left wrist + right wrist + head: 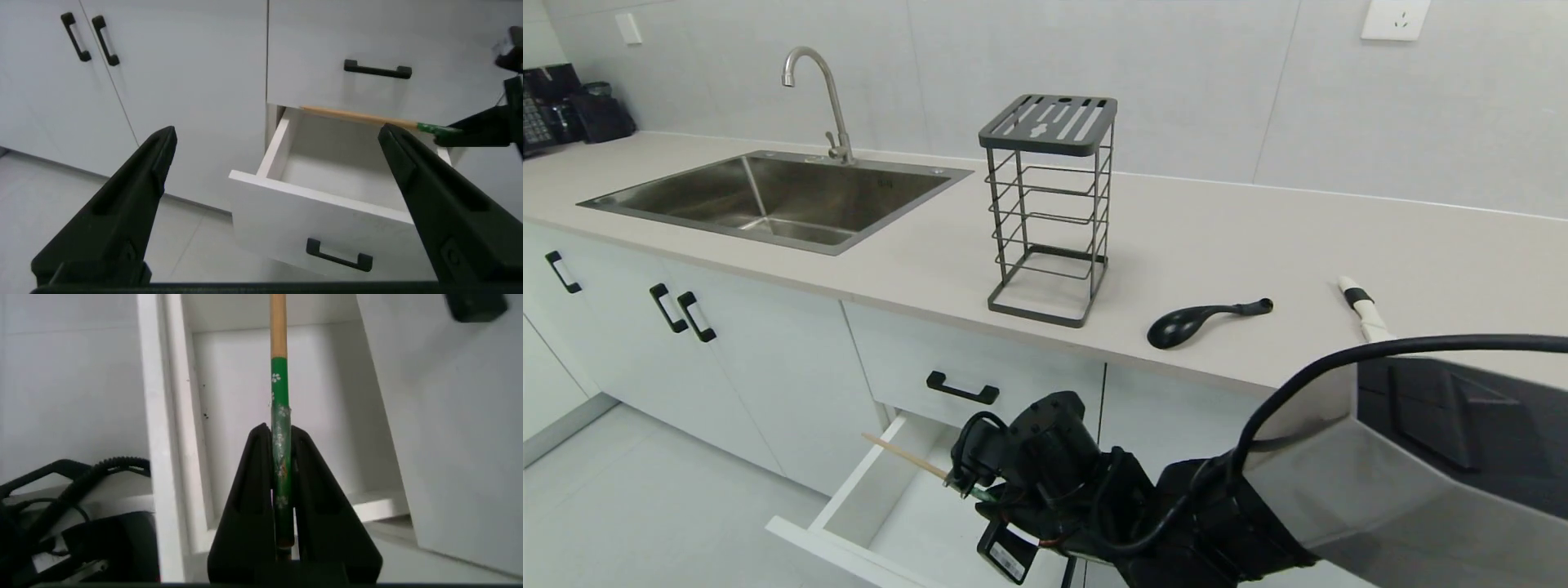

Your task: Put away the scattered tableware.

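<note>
- The chopstick (279, 416), wooden with a green grip end, is pinched at that end by the fingers (245, 498) of the right gripper (960, 482). Its bare tip points out over the open drawer (858, 482) below the desk (1258, 245).
- Step in hand, as I judge it: stowing this chopstick. It is above the drawer but not yet down in it.
- The next move calls for lowering the chopstick until it lies along the drawer floor, inside the side wall, and only then parting the fingers. Let go from height and it may bounce out or catch on the rim.
- The left gripper (278, 139) faces the drawer front from out in the room, its fingers (131, 204) spread wide around nothing.
- More is left to do: a black spoon (1184, 324) lies on the desk, right of the wire rack (1049, 204).
- A white piece with a black band (1360, 306) lies further right; the right arm cuts off its near end, so I cannot tell what it is.
- That arm also covers much of the drawer in the head view, and the chopstick's held end is buried between the fingers.
</note>
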